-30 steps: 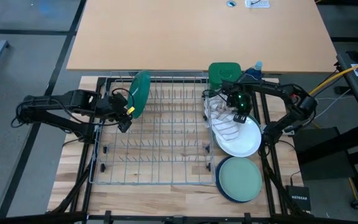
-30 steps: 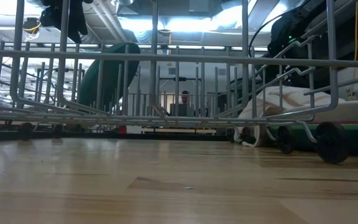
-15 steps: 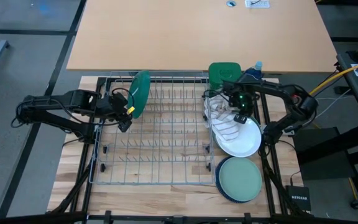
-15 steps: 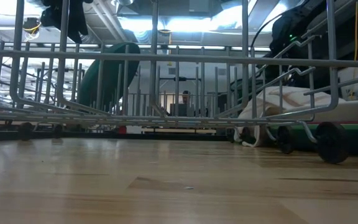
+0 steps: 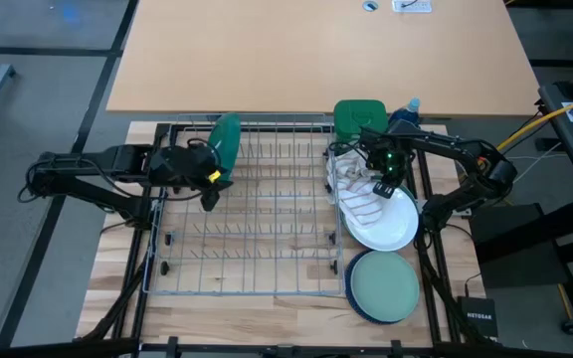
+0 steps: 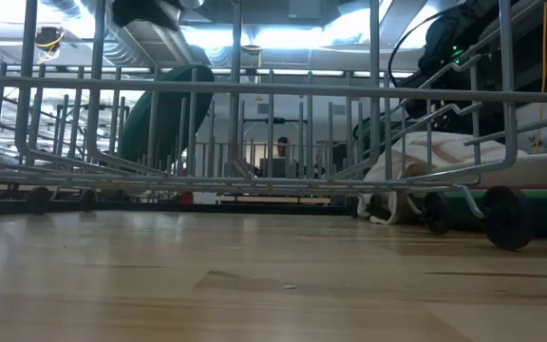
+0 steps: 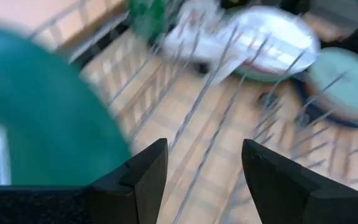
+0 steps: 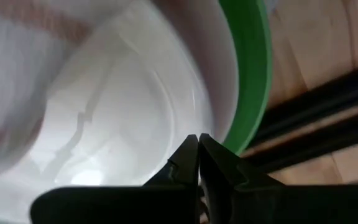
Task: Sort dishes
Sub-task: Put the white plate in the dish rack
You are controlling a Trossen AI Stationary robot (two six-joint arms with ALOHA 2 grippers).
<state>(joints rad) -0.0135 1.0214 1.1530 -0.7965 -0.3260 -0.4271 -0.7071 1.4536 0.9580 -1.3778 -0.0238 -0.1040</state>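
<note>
On wooden table [image 5: 117, 288]: wire rack [image 5: 267, 254]; left hand [image 7: 201, 168] open, right hand [image 8: 197, 146] closed above white plate [image 8: 123, 124].

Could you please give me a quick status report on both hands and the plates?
Left hand open, empty, beside dark green plate upright in rack. Right hand shut over white plate. Cloth overlaps it.

You can read only one word here: "NETGEAR" in pale letters on the small black box [image 5: 480, 318] at the lower right of the high view, just off the edge of the tabletop [image 5: 237, 310]. The white label [image 5: 413, 5] at the top edge of that view carries print too small for you to make out.
</note>
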